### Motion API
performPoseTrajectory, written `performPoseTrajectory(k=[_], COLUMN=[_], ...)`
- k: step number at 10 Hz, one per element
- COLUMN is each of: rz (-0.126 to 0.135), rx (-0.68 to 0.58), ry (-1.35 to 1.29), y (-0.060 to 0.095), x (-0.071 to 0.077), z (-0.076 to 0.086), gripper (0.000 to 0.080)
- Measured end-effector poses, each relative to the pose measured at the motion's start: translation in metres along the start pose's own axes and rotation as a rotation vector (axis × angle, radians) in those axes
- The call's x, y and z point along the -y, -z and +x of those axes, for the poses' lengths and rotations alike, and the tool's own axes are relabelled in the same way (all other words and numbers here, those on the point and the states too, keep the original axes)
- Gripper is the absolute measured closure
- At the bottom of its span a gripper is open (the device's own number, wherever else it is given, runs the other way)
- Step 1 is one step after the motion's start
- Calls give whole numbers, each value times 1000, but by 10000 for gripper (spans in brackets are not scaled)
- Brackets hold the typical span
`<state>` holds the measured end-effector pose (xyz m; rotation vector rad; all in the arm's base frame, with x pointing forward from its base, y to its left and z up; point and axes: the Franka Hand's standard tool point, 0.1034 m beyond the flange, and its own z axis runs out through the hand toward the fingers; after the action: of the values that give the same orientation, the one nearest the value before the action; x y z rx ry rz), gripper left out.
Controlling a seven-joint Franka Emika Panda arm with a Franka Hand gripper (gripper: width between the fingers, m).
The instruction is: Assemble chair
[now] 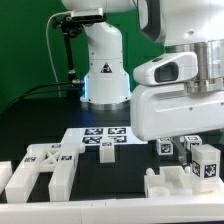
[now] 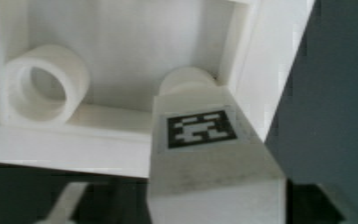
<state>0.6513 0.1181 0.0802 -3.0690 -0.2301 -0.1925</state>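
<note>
Wrist view shows a tapered white plastic chair piece with a black square tag (image 2: pixel 199 130) close below the camera, beside a white plastic frame with a round hole (image 2: pixel 43 85), toward the exterior view's right. The gripper (image 1: pixel 190 148) stands partly open, but whether it holds the piece cannot be told. An off-centre squeeze could tip or skew the piece.

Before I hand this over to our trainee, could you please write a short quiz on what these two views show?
1. True or false: the marker board is lifted off the table.
2. In the exterior view, the large slotted chair frame lies at: A) the view's left; B) the view's right; C) on top of the marker board.
3. How many tags show on the tapered white piece in the wrist view?
Key: 1 false, it lies flat; 2 A; 3 one.
</note>
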Motion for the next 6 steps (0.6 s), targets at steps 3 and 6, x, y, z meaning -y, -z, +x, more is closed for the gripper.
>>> performPoseTrajectory(k=[3,6], rz=[5,0], rx=[0,6], ry=[-280,-881], y=[0,-1], x=[-1,-2], z=[0,-5], gripper=[514,514])
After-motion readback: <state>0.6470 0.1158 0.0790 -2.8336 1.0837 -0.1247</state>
